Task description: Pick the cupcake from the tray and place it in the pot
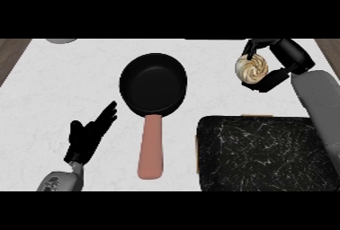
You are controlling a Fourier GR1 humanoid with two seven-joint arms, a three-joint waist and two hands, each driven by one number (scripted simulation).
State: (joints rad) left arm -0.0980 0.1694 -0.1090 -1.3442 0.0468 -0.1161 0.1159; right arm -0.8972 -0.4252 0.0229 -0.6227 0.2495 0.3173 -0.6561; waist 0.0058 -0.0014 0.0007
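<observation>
The cupcake is a small round thing with a swirl of cream-coloured frosting on top and a darker edge at its base. It sits up in the far right part of the bench, gripped in the right hand, whose black fingers curl around it from above and from the side. It is off the tray and well apart from the pot.

The pot looks more like a shallow frying pan: a round black bowl, matte inside, with a long salmon-pink handle running straight toward the near edge. It lies in the middle of the bench, to the left of the held cupcake, with open white surface between them.

The tray is a dark slab with rounded corners, black with pale veining like marble, on the near right, just beside the handle. The grey right forearm passes along its right side.

The left hand rests near the lower left, fingers straight and relaxed, holding nothing, close to the handle but apart from it.

The bench is white with faint grey marbling. A grey rounded object shows partly at the far left edge; I cannot tell what it is.
</observation>
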